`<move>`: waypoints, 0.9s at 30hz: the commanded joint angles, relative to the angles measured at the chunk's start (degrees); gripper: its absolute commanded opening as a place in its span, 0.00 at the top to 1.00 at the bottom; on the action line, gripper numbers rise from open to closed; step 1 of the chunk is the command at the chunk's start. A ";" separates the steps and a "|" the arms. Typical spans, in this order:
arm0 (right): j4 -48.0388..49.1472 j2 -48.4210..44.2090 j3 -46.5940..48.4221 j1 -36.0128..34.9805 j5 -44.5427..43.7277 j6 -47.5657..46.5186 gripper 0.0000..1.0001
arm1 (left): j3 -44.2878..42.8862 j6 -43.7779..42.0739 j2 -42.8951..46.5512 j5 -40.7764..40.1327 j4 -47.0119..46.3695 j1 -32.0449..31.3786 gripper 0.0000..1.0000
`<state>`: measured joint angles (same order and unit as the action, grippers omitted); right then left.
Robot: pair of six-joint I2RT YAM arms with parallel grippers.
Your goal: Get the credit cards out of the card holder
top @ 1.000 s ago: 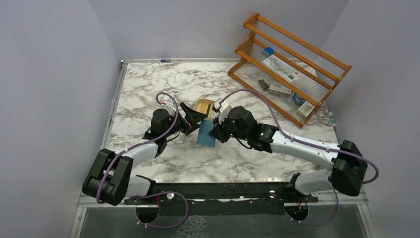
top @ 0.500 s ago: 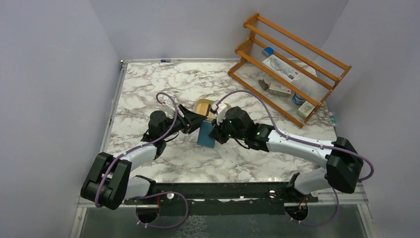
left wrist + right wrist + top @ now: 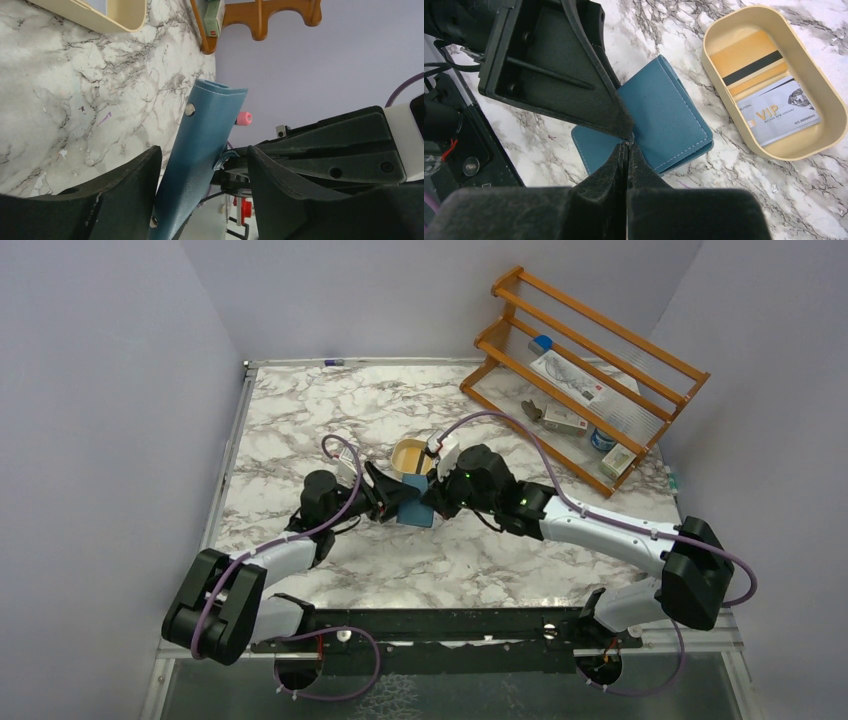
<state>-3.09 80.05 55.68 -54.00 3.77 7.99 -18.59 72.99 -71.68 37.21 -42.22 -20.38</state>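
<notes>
Right tool pinches card holder; left tool straddles.

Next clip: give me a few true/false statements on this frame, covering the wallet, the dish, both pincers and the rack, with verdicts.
1. The right pincer stands wide open. False: it is shut, pinching an edge of the wallet.
2. At least two cards lie in the dish. True.
3. The wallet lies inside the dish. False: it is outside, beside the dish.
4. The wallet stands between the spread fingers of the left pincer. True.
5. A wooden rack stands at the far right. True.
</notes>
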 commanded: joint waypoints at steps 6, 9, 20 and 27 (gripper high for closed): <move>1.95 0.31 1.32 1.30 1.14 -0.79 0.99 | 0.04 -0.49 1.77 2.01 -1.69 -0.18 1.00; 2.10 -0.36 0.75 1.67 1.07 -0.26 0.99 | 0.04 -0.97 2.66 1.84 -1.69 -0.18 1.00; 9.01 -14.12 -11.15 16.89 13.74 10.29 0.99 | 1.27 -1.13 2.11 -1.74 -1.56 0.14 1.00; 11.66 -18.08 -17.07 21.03 18.95 13.17 0.94 | 0.62 -1.27 2.22 -2.86 -1.55 1.11 1.00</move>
<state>6.07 65.04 40.18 -36.07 22.39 20.25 -18.68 73.95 -69.34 37.69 -46.61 -21.52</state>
